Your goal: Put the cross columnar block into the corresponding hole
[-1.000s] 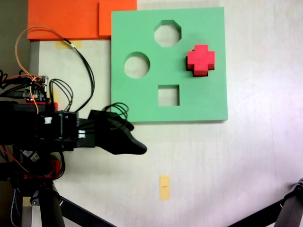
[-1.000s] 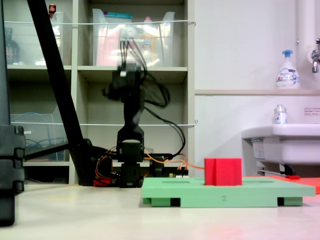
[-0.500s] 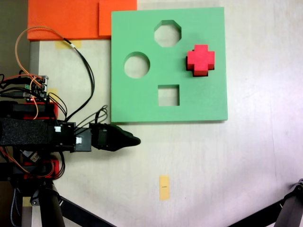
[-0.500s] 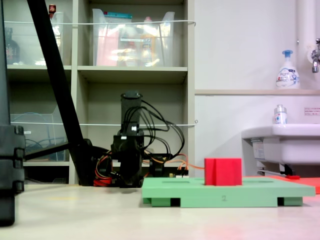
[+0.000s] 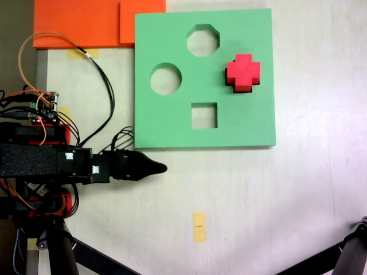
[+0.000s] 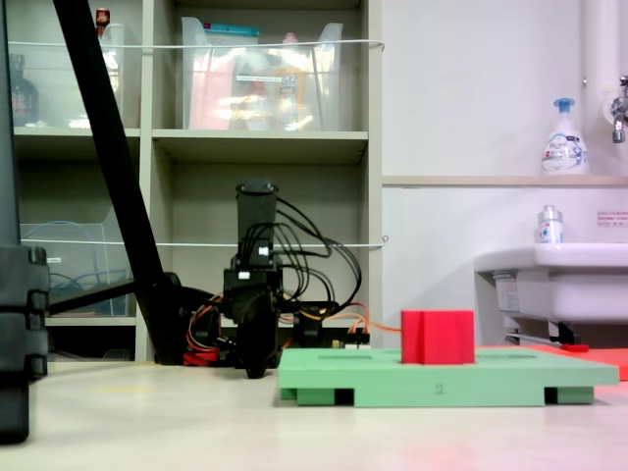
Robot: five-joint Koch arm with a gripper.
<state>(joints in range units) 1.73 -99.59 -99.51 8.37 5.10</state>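
The small bright red foam block with a plus-shaped cross-section [image 5: 243, 72] [image 6: 438, 338] stands upright in the plus-shaped cutout at the right side of the square green foam board [image 5: 172, 123] [image 6: 392, 378], its top standing proud of the board's surface. The board also has octagonal, round and square cutouts. The black robot arm lies low over the pale bench [image 5: 298, 195], left of the board's near edge. Its fingers [image 5: 156, 168] taper into one dark tip pointing right, well apart from the red block; whether they are parted cannot be told.
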